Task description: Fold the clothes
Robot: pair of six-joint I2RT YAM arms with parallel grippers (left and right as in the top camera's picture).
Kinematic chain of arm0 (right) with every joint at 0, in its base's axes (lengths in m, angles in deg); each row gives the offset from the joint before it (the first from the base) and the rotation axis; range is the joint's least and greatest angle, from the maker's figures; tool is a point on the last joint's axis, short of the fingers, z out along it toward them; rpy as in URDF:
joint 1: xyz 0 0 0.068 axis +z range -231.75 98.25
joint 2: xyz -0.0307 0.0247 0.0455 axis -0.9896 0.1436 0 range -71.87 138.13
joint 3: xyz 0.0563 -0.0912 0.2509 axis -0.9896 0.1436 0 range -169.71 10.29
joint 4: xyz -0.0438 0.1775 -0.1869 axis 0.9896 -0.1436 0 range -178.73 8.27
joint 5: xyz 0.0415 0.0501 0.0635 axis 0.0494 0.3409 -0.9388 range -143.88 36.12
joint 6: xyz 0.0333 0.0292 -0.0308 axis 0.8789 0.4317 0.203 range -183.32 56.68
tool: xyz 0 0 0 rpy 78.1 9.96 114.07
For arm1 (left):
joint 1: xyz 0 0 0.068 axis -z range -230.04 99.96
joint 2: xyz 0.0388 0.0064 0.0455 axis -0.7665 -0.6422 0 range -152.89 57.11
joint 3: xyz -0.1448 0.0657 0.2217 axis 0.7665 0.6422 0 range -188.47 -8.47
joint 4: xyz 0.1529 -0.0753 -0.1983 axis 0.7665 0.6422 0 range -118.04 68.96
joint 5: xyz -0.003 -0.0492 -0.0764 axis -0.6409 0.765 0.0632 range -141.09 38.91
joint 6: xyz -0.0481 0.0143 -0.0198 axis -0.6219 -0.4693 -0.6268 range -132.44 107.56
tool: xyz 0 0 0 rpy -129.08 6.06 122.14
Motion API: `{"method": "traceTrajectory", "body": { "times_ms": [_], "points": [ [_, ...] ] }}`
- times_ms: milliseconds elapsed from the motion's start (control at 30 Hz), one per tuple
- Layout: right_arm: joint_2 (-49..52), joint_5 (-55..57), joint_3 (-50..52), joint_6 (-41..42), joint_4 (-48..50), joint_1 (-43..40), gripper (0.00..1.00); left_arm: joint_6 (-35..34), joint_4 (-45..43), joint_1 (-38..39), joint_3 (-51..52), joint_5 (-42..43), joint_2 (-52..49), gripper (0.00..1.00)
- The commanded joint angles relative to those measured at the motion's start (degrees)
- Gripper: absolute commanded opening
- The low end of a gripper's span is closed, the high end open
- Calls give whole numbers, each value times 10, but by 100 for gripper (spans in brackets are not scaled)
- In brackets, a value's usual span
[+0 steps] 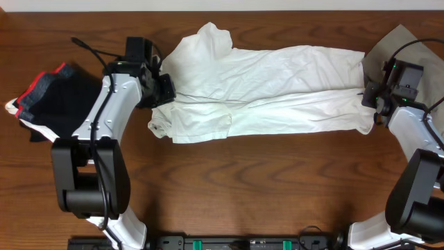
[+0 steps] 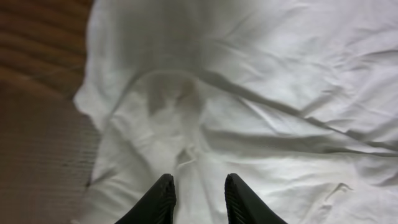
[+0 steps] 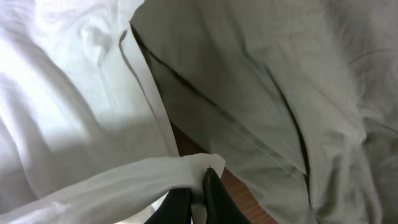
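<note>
Right tool (image 3: 196, 186) is pressed together on a thin bit of the white T-shirt (image 1: 270, 90). It looks like just the edge at the shirt's right end, with the cloth pulled into a taut little strip running to the tips. Left tool (image 2: 199, 199) sits at the opposite end near the bunched-up part, fingers (image 2: 163, 199) a little apart with white fabric below them. Honestly it's not clamping the cloth, just hovering over it. Shirt itself is stretched sideways across the middle of the bench (image 1: 243, 194), pretty rumpled, no black print showing. Stuff that worries me: that right pinch is tiny, so any hard tug could slip it free. The grey-khaki garment (image 1: 406, 42) lies right up against that end, so a sloppy lift could snag it and drag it along. And since the left side isn't really holding, pulling from the right would just slide the whole shirt instead of folding it. Black red-edged pile (image 1: 48, 97) sits at the far left.
</note>
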Motion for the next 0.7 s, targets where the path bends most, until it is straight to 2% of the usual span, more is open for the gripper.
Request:
{"method": "traceTrajectory", "body": {
  "times_ms": [0, 333, 367, 400, 667],
  "points": [
    [-5, -2, -8, 10, -5, -2, 7, -5, -6, 4, -1, 7, -6, 30],
    [-5, -2, -8, 10, -17, -2, 7, -5, -39, 4, 16, -2, -10, 31],
    [-5, -2, -8, 10, -17, -2, 7, -5, -43, 4, 19, -1, -12, 36],
    [-5, -2, -8, 9, -18, -2, 7, -5, -45, 4, 20, -1, -15, 36],
    [-5, -2, -8, 8, -24, -2, 7, -5, -67, 3, 20, -10, -54, 36]
  ]
}}
